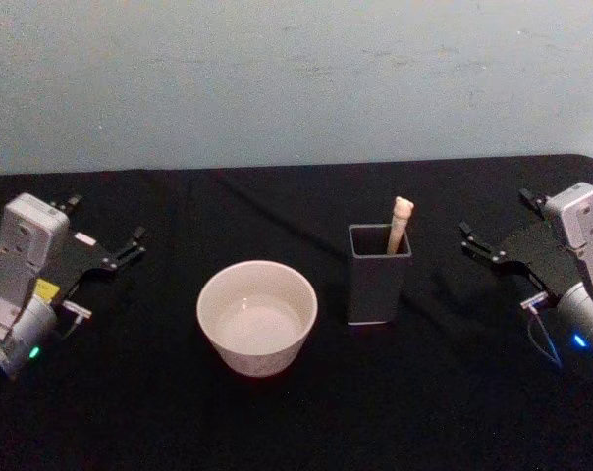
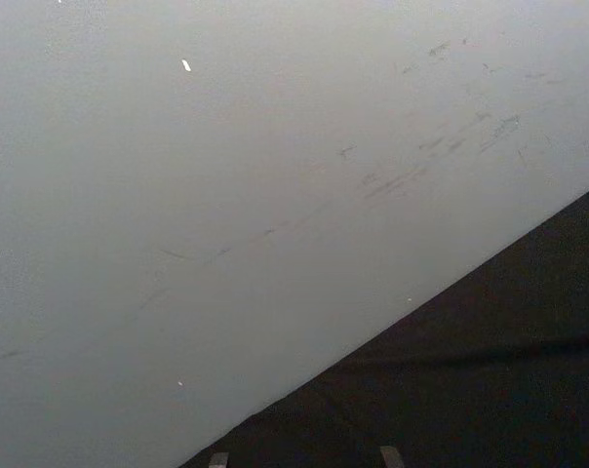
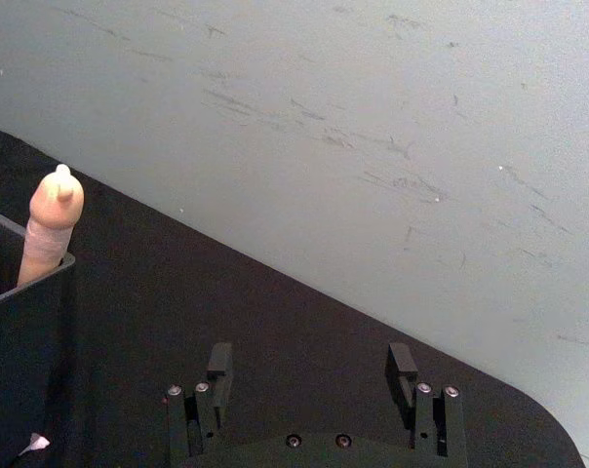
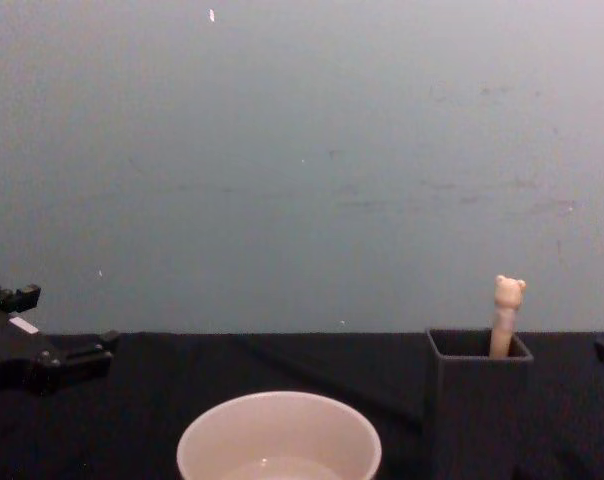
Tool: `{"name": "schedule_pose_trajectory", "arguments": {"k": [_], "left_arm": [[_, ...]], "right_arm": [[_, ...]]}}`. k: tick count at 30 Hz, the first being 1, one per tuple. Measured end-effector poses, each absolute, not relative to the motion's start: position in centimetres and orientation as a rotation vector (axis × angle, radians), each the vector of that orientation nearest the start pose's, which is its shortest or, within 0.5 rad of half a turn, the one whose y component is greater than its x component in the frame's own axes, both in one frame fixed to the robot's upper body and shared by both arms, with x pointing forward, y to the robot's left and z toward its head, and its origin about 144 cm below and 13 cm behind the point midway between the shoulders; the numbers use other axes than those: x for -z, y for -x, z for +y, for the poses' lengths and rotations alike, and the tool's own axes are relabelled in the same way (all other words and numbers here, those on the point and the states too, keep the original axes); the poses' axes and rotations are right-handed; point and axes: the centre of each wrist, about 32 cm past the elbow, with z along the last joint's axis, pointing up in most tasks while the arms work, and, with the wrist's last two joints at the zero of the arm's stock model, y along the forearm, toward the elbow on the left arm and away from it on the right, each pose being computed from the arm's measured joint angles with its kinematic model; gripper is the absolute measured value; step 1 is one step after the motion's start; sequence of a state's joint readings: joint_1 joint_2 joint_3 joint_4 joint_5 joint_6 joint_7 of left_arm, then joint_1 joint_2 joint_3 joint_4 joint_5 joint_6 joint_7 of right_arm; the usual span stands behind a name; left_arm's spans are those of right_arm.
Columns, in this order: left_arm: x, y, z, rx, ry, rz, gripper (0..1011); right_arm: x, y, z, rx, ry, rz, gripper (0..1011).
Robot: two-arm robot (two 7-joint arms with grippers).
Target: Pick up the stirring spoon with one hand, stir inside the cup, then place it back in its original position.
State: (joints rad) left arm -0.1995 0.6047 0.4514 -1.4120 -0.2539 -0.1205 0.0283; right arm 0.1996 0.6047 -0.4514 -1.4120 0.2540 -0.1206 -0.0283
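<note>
We see a plain black tabletop (image 1: 277, 422) and a pale blue-grey wall (image 1: 277, 78) with dark scuffs. The cup (image 1: 257, 316) is cream-white, the holder (image 1: 378, 285) dark grey, the spoon (image 1: 400, 224) beige-handled. The left pincer (image 1: 107, 218) and right pincer (image 1: 495, 214) are black, on silver-grey casings (image 1: 26, 235).

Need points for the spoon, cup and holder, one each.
spoon (image 1: 402, 224): head view, on the beige handle sticking out of the holder.
cup (image 1: 255, 361): head view, on the outer front wall.
holder (image 1: 377, 289): head view, on the dark front wall.
</note>
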Motion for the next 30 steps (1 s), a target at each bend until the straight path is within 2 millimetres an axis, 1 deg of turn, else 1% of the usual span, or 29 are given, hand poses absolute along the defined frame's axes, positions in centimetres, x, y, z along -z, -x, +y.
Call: {"name": "schedule_pose_trajectory", "arguments": {"k": [30], "left_arm": [[-113.98, -48.86, 30.97, -1.248, -0.304, -0.285, 1002]], "right_arm": [[-113.98, -48.86, -30.97, 1.248, 0.305, -0.285, 1004]]}}
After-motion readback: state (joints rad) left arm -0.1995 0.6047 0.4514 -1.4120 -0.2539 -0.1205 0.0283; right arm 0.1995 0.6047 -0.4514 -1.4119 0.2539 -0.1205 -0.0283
